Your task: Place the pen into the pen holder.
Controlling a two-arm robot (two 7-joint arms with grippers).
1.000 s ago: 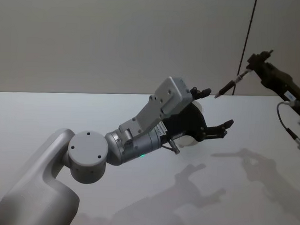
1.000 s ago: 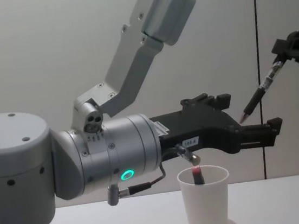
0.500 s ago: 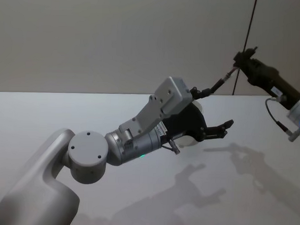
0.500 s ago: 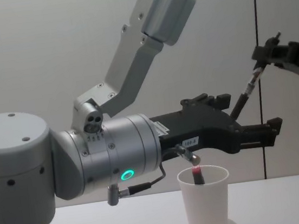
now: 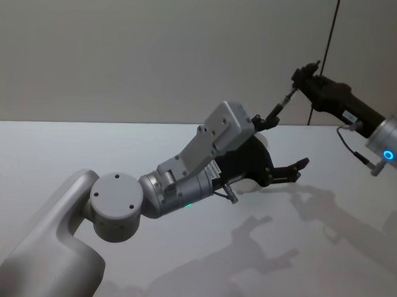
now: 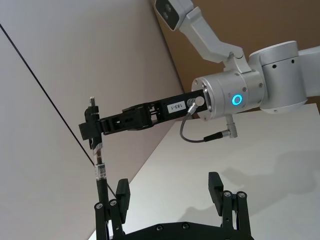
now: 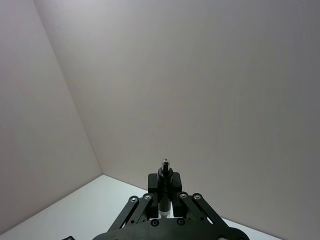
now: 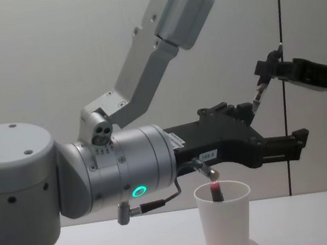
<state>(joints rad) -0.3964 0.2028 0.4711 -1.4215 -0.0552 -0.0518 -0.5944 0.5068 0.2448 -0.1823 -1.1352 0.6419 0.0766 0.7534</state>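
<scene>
While the right end effector (image 5: 304, 77) is held high at about 2 o'clock in the head view, above the far part of the white desk (image 5: 325, 257), the pen (image 5: 278, 107) is clamped between its closed fingers. The pen's long axis is tilted, with the tip pointing down and toward the robot's left, and its upper end is seen poking past the fingers in the right wrist view (image 7: 165, 172). In the chest view, the pen (image 8: 259, 94) hangs at about 1 o'clock from the pen holder (image 8: 225, 219), well above its rim and apart from it. The white cup stands upright on the desk with a red-topped object (image 8: 215, 191) inside. The left end effector (image 8: 276, 144) is stretched out level just above the cup, with its fingers spread apart and nothing between them.
</scene>
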